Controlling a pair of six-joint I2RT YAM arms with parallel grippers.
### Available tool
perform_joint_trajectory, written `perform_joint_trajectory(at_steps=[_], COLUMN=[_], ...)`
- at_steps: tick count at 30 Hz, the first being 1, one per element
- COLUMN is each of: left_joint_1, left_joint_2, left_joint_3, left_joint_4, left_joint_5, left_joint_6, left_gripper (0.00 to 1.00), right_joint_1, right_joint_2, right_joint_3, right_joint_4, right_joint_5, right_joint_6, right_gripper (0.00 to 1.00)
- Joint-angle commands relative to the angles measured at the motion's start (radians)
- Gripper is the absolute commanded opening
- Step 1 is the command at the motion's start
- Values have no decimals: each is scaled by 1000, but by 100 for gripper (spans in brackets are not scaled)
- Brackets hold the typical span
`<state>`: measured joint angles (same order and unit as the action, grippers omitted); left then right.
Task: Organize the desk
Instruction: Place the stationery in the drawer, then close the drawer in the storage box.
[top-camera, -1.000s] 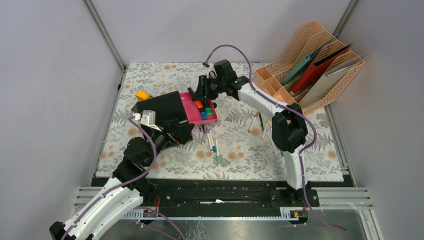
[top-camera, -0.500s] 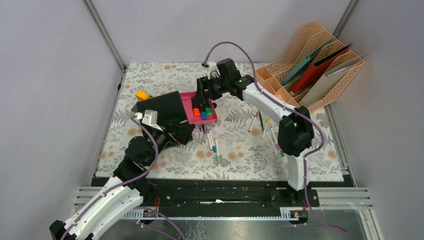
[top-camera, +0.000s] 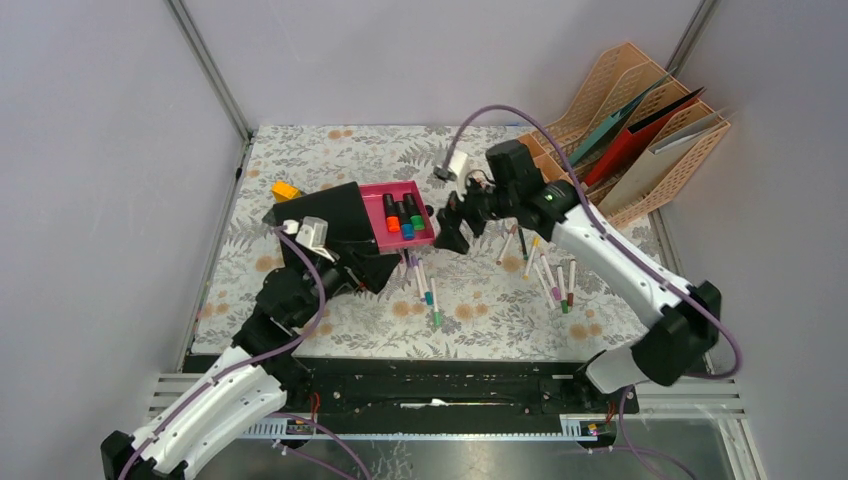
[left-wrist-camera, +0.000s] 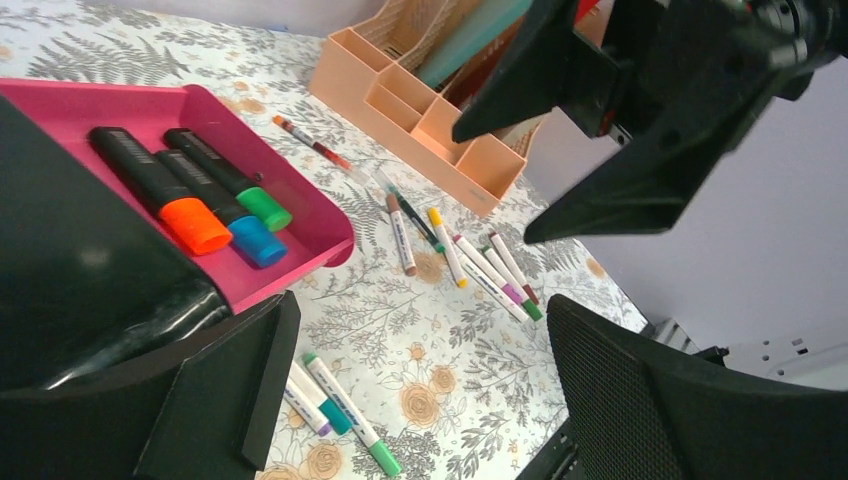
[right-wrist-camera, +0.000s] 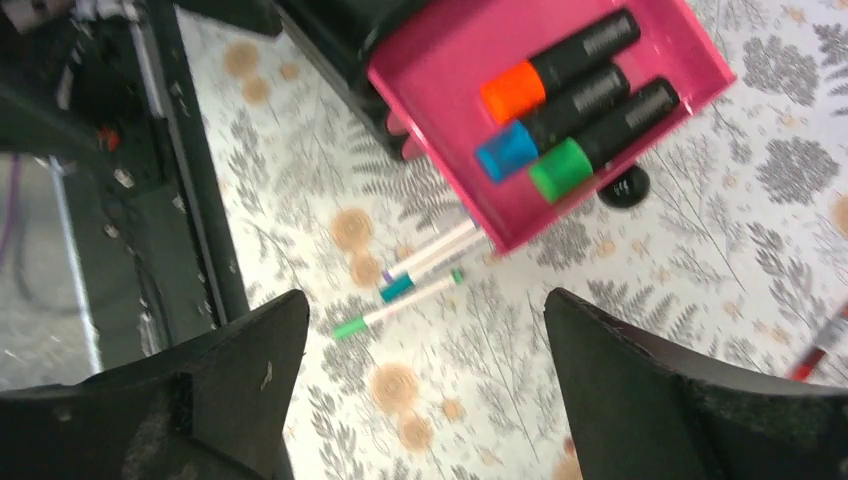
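Pink tray (top-camera: 372, 210) holding three highlighters (top-camera: 403, 215) sits mid-table (top-camera: 480, 320). The right hand (top-camera: 452, 225) hangs just beside it, released and empty, so the loose pens (top-camera: 555, 282) probably come next: take one at a time, across the barrel. From the left wrist, the left hand (left-wrist-camera: 440, 400) gapes empty, and the right arm crowds the organizer (left-wrist-camera: 420, 110). From the right wrist, pens tucked against the tray's edge look awkward.

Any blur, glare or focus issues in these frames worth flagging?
Top external: evenly lit, sharp, soft shadows only. Left wrist: dull sheen on the glossy black box; orange-, blue- and green-capped black highlighters crisp. Right wrist: its dark fingers soft-edged, fern-print desk slightly soft.
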<state>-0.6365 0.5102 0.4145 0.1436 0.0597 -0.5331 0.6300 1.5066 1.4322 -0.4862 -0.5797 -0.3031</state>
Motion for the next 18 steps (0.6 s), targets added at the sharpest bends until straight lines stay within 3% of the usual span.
perform_joint_trajectory(at_steps=[1, 6, 10, 18], left_joint_1=[4, 5, 4, 3], left_joint_2=[50, 129, 212, 418], left_joint_3=[18, 24, 47, 153], left_joint_4=[119, 208, 262, 304], left_joint_5=[104, 158, 191, 253], left_joint_6=[-15, -41, -66, -97], left_gripper=[99, 99, 99, 99], right_joint_1=[-10, -132, -248, -295], right_joint_2=[-159, -350, -403, -413], right_joint_3=[-126, -300, -401, -456], right_joint_4=[-36, 68, 151, 199], right_joint_5=[106, 33, -30, 141], right_joint_6=[-179, -177, -122, -122], right_gripper=[96, 99, 98, 100])
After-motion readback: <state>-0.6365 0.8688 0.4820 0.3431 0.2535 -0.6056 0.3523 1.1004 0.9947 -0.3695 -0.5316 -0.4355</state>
